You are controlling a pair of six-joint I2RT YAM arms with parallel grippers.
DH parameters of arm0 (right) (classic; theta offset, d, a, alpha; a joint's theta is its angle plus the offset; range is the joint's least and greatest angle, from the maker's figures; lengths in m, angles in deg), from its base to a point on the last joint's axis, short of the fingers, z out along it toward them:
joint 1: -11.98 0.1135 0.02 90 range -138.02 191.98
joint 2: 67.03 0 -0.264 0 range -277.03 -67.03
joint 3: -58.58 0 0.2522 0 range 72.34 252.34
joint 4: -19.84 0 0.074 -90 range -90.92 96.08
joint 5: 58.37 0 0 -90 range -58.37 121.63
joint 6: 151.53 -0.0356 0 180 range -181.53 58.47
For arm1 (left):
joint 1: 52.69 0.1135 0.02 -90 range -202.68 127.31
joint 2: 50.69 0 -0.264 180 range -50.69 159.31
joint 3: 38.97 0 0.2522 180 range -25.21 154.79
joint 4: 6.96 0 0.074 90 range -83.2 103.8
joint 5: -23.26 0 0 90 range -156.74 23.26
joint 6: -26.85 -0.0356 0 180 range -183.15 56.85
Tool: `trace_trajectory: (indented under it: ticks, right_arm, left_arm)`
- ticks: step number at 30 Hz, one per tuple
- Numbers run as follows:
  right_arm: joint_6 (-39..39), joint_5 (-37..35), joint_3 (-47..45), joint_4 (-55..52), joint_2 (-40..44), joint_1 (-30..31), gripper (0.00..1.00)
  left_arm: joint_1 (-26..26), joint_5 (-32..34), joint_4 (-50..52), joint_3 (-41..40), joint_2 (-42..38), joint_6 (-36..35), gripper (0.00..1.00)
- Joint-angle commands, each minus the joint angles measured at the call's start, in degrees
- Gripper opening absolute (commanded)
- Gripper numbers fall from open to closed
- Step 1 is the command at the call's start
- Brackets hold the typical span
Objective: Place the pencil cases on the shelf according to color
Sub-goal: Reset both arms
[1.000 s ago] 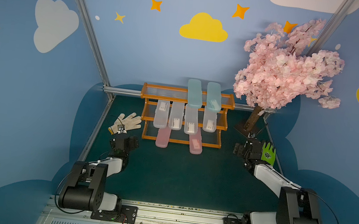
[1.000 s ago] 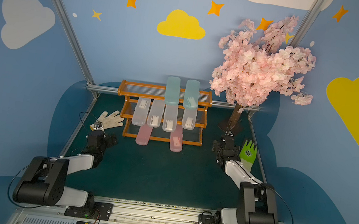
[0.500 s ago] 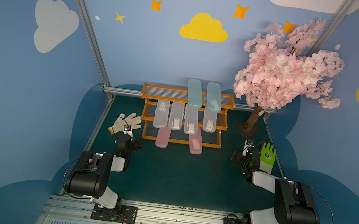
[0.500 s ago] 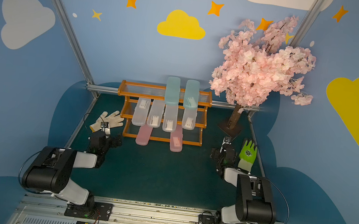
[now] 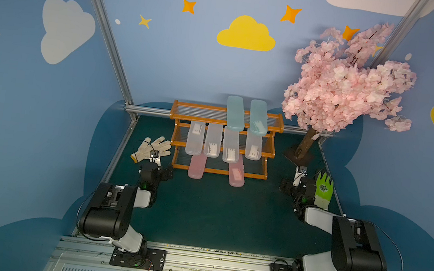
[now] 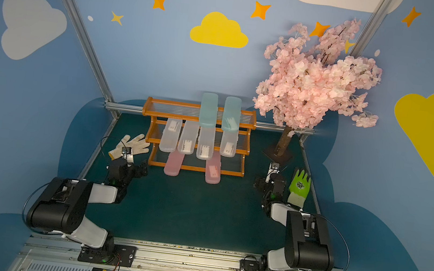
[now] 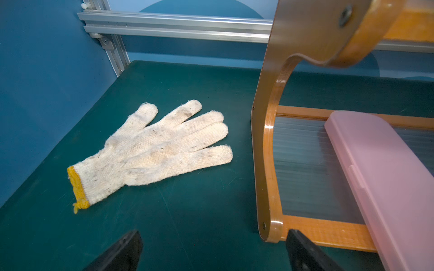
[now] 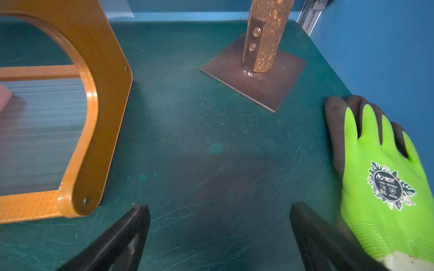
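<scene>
Mat [image 5: 215,212] unchanged — left gripper [image 7: 213,234], right gripper [image 8: 218,208] open.

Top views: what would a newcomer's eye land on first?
The pink blossom tree at the back right dominates. Next comes the orange shelf at the back centre, tiered by colour: light blue pencil cases on top, clear cases in the middle, pink cases at the bottom. A bright green glove lies on the right, and a white glove lies left of the shelf.
</scene>
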Motion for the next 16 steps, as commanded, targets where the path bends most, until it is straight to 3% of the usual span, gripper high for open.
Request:
trace_trajectory:
  ticks: [1,16]
  right_arm:
    - [0.57,0.15,-0.05,1.75,-0.17,0.36,0.98]
    - [0.83,0.24,0.04,1.82,-0.33,0.46,0.98]
  left_arm:
    - [-0.07,-0.58,-1.50,-0.05,-0.23,-0.70,1.00]
    - [-0.07,-0.58,-1.51,-0.11,-0.31,-0.68,1.00]
